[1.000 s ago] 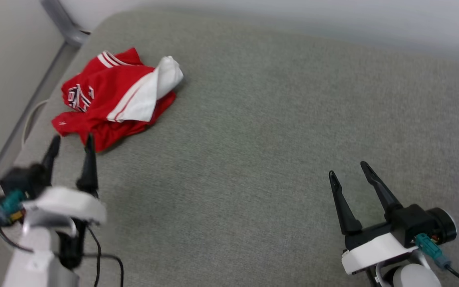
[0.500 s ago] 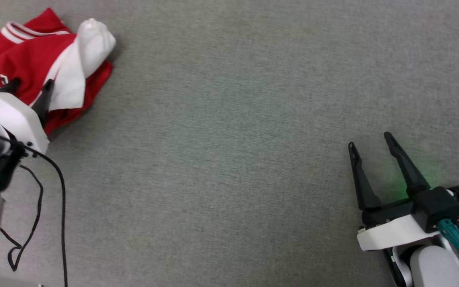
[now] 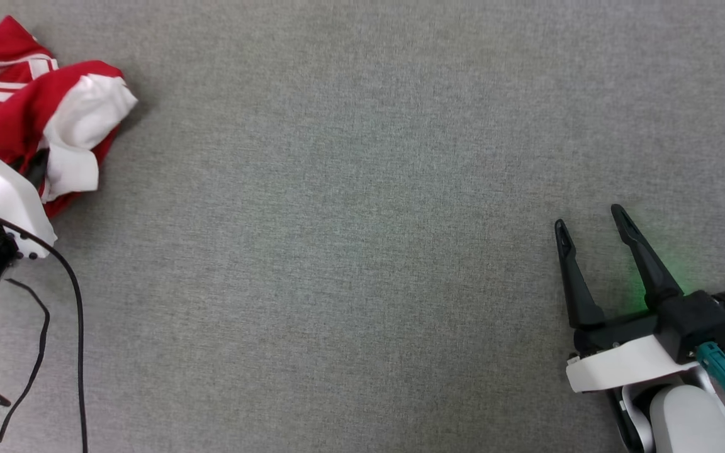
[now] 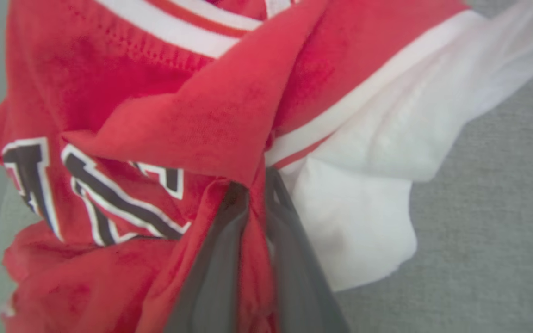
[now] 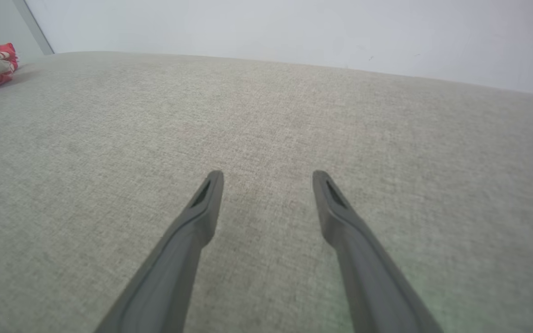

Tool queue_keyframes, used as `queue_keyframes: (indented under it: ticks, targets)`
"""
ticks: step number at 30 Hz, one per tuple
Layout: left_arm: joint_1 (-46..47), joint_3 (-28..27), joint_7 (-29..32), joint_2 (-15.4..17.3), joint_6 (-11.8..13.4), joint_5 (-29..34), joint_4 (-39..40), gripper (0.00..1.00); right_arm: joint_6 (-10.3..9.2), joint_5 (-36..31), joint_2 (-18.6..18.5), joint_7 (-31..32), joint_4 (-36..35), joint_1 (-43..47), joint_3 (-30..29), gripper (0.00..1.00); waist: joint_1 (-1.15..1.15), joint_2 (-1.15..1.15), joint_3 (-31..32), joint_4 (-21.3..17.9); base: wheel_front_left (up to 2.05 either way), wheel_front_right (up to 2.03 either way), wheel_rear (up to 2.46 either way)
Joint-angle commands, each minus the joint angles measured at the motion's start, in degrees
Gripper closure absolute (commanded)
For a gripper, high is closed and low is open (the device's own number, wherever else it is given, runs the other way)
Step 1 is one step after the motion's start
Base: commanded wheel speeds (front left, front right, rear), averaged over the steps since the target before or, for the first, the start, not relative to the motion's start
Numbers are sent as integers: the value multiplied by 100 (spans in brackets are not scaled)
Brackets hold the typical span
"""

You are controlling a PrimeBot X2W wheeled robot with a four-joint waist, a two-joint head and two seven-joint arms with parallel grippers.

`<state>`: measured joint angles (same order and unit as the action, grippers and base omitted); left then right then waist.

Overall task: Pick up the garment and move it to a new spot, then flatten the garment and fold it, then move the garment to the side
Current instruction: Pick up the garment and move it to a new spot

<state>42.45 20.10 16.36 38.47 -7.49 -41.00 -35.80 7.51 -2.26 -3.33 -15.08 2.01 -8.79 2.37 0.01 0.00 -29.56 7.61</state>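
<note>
We find one piece of writing: large black letters with white outlines, printed on the red cloth of the garment (image 4: 211, 115). This lettering (image 4: 109, 196) sits at the lower left of the left wrist view. The cloth is crumpled and a red fold lies over the top of the print, so we see only broken strokes: an upright bar at the far left and slanted bars to its right. We cannot read a whole word or any sure letter.

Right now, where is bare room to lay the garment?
The grey surface is bare from the garment across to the right gripper. The left edge is crowded: the left gripper pinches the garment, beside a black cable.
</note>
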Motion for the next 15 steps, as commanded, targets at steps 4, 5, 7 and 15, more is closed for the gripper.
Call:
queue_keyframes:
  ticks: [4,5,7,15]
  targets:
    - [-85,196,-415,78,1,-90,5,100,-4,101,35,-14,75,80,-16,0,-1,0,319,44,0,0,0]
    - [-91,227,-528,95,2,-125,8,100,-4,118,36,-15,88,105,-13,0,-1,0,412,57,0,0,0]
    - [-83,213,-790,197,4,-57,-86,100,-4,140,39,-15,138,163,10,0,-1,0,610,78,0,0,0]
    - [-141,254,-1438,110,35,103,185,100,-4,291,50,-15,361,377,58,0,-1,0,1504,117,0,0,0]
